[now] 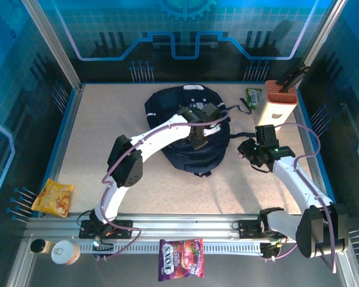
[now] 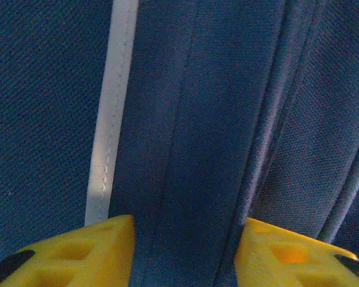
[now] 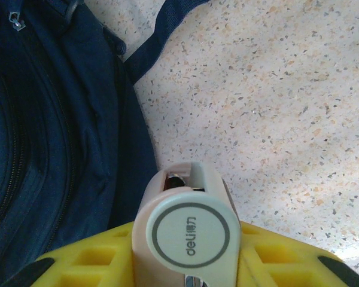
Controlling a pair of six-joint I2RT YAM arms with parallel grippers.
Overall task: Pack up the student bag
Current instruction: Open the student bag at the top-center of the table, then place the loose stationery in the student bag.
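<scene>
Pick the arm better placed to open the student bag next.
Left. The left gripper sits on the student bag, jaws straddling a fabric fold beside a white stripe. The right gripper is closed on a beige deli gadget, beside the bag, so likely it waits.

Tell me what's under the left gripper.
The student bag: navy fabric with a white stripe and a raised fold running between the left gripper's yellow fingers. Whatever lies inside the bag, and the table beneath it, is covered.
</scene>
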